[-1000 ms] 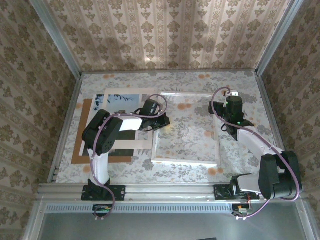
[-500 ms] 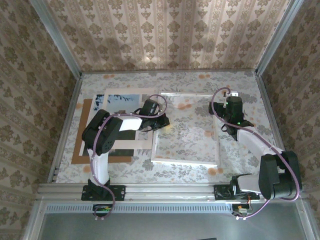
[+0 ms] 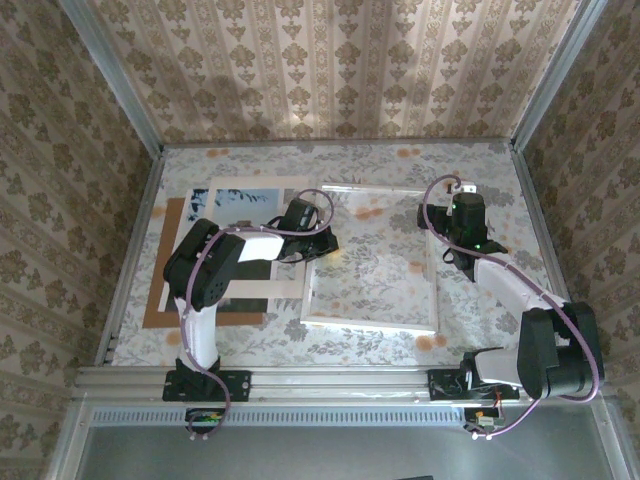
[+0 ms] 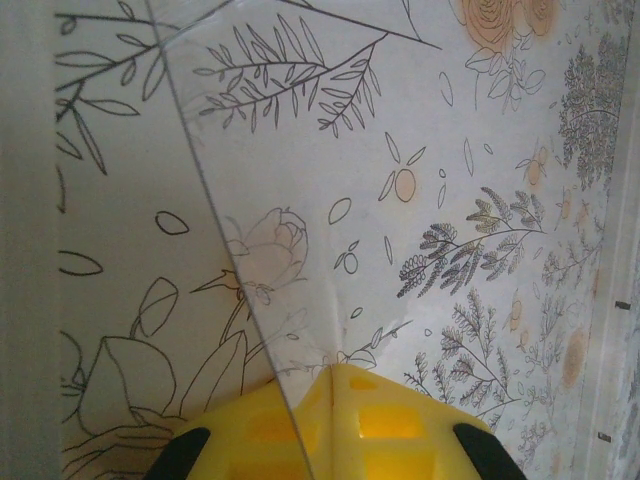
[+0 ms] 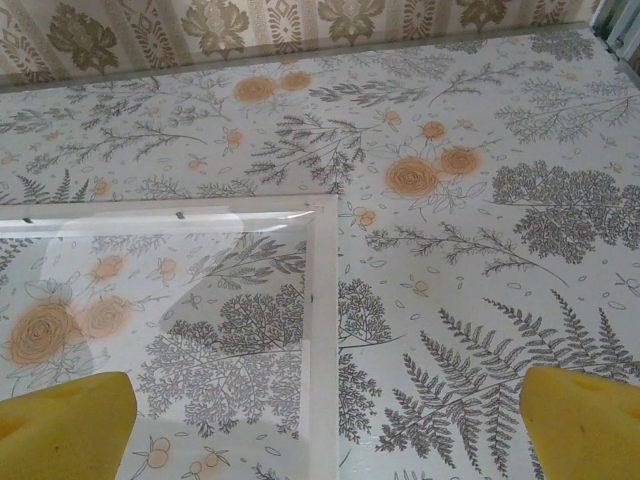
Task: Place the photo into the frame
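gripping clear sheet, left fingers clamped

The right gripper is wide open, with its yellow fingertips at the two lower corners. Between them lies one corner of the frame, with white edge and clear shiny pane, flat on the flowered table. Behind the table stands a patterned wall.
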Controlling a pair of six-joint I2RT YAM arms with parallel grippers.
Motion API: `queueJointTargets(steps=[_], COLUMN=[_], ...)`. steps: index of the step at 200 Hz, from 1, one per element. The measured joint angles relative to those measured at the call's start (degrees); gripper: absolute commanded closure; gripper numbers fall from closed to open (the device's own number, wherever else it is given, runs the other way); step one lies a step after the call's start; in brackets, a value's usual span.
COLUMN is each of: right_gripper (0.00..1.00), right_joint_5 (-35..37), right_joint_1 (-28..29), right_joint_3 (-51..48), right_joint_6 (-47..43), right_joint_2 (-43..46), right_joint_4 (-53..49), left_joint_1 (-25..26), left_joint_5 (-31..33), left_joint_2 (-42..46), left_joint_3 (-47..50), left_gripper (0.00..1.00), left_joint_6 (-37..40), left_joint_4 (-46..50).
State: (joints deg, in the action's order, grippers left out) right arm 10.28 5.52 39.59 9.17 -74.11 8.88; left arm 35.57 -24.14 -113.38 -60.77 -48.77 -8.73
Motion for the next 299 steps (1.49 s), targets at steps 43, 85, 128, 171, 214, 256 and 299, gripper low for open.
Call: queueJointTargets(steps=[43,85,128,171,214,256,299], right_gripper=[0.0,0.0,0.0,0.0,0.0,0.0,0.0], right_joint_5=[0.0,0.0,0.0,0.0,0.0,0.0,0.0], right_joint_1=[0.02,0.0,0.0,0.02,0.0,0.0,0.02], right_joint_3=[0.0,0.0,0.0,-0.02,-0.07,-0.07,-0.07], right_joint_6=[0.0,0.0,0.0,0.0,-0.02,-0.02,-0.02], right_joint_2=[0.0,0.0,0.0,0.0,0.0,-0.02,-0.5], right_joint_4=[0.0,-0.02,-0.02,-0.02,-0.04,-0.02,0.09], left_joint_1=[0.0,0.11,0.52,0.76,0.76,0.7,0.66], left_joint_5=[0.0,-0.09,-0.09,-0.13,-0.07,-0.09,-0.13], left_joint_2=[0.09,0.42,0.66,0.66,0.66,0.66,0.66], left_joint_3=[0.02,0.02,0.0,-0.07,-0.07,-0.24,-0.42], left_gripper=[1.0,1.0,1.0,1.0,1.0,1.0,1.0], left_joint_6=[0.0,-0.04,-0.26,-0.79,-1.11,-1.11,-1.11], left_joint_4=[0.09,0.28,1.01,1.6,2.05,2.8,3.41])
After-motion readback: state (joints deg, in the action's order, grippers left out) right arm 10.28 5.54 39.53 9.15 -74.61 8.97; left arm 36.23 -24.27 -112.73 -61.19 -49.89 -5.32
